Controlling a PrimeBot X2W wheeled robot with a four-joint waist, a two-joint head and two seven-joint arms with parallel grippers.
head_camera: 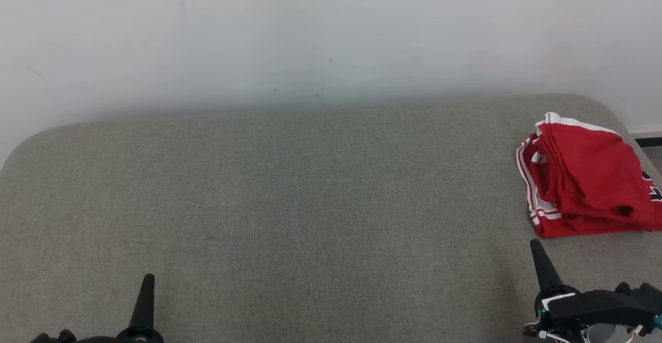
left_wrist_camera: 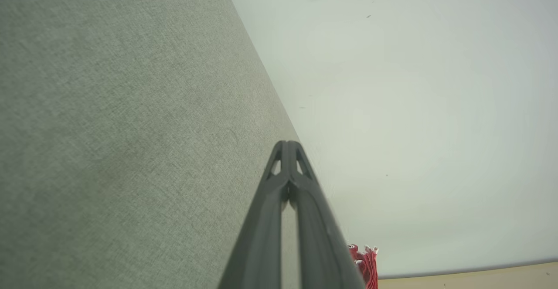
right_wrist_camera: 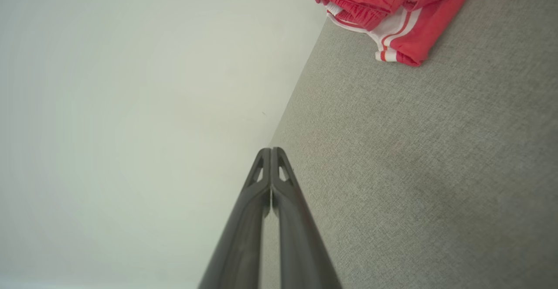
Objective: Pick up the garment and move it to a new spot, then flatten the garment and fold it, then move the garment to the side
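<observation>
Garment [head_camera: 589,177] lies at far right of grey fabric-covered table [head_camera: 310,203], by its rounded corner; white wall [head_camera: 331,32] behind. Red, white stripes, loosely folded. Left hand [head_camera: 148,281], right hand [head_camera: 536,247]: fingers pressed together, empty.

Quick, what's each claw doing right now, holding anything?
Left claw: closed, holding nothing.
Right claw: closed, holding nothing.
</observation>
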